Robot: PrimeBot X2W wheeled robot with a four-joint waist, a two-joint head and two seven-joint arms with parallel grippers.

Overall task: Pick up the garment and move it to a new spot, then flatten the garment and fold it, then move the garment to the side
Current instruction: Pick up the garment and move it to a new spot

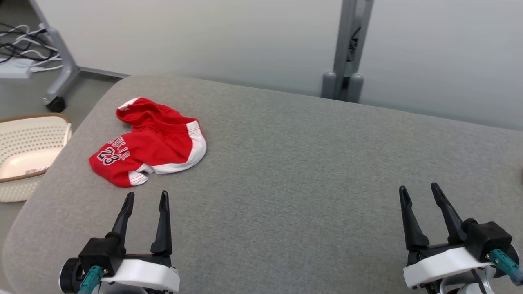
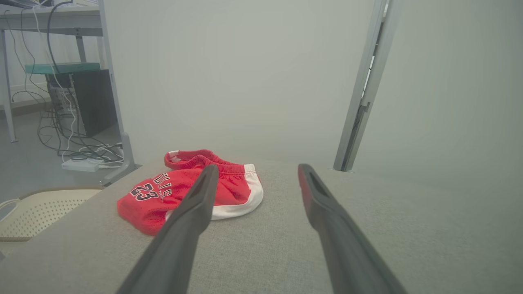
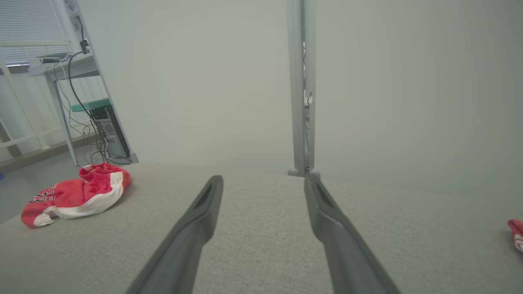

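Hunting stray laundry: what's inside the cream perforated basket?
Inside the cream perforated plastic basket, the visible bottom looks bare; its near wall and frame edge hide the rest.

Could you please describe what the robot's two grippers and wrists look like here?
The left gripper and right gripper match: each has two long, black, tapering fingers on a black base, mounted on a white, rounded wrist shell. A teal connector sits beside each wrist. The wrist views show a slot-like recess near each tip.
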